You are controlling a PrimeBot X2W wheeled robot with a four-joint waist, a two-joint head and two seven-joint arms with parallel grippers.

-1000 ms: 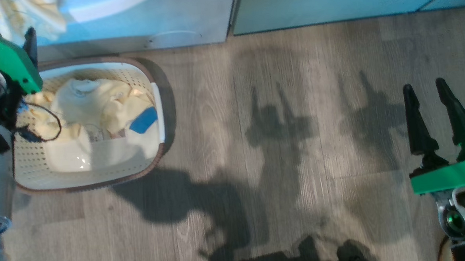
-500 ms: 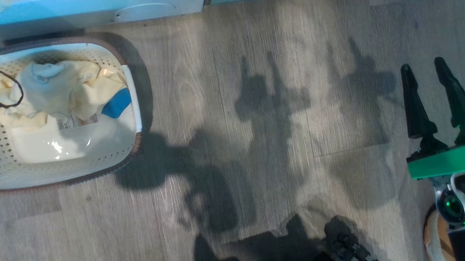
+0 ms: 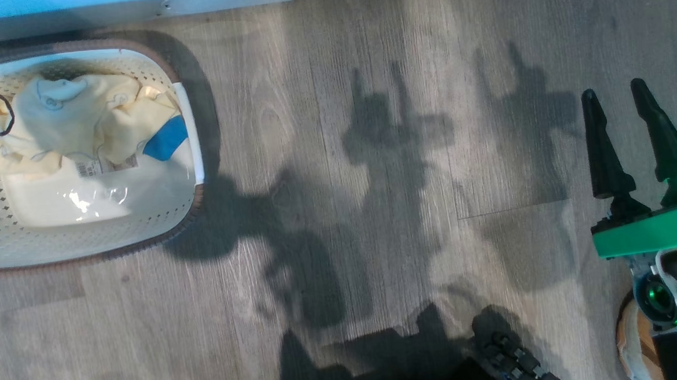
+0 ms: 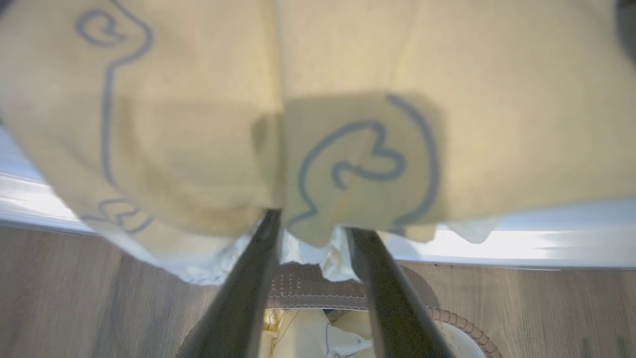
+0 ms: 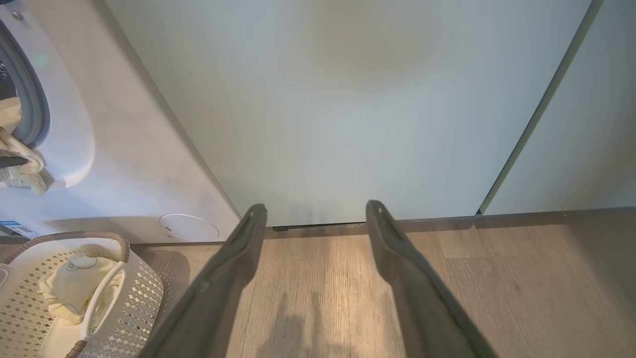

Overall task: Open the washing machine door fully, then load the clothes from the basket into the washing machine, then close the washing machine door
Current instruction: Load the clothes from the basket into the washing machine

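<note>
1. The left hand [image 4: 310, 227] pointed at the white machine front, and a cream-yellow garment [image 4: 198, 124] with a bear print hung across its fingers. The fingers stood apart and their tips were hidden by the cloth. Couldn't tell whether the cloth was caught on them or only draped.
2. The basket [image 4: 318, 293] sat directly under that hand on the floor, its brown rim just past the fingers.
3. In the head view the basket [image 3: 86, 241] was at far left. The clothes [image 3: 80, 119] were piled at its far end and the blue piece [image 3: 166, 140] lay against its right wall. Its long side ran roughly left to right.
4. In the right wrist view the washing machine [image 5: 124, 164] stood at left. Cloth hung out of its grey ring [image 5: 31, 99], so the mouth looked open, straight above the basket.
5. Bare floor [image 3: 345, 213] with only shadows lay between the basket and the right side.
6. The right hand [image 3: 612, 89] hovered at far right, open and empty, well apart from the basket. It faced a pale cabinet panel [image 5: 348, 99].
7. Judgement: loading was underway. The key relation was vertical, with the basket below, the mouth above, and the left hand between them. The left arm was much nearer.
</note>
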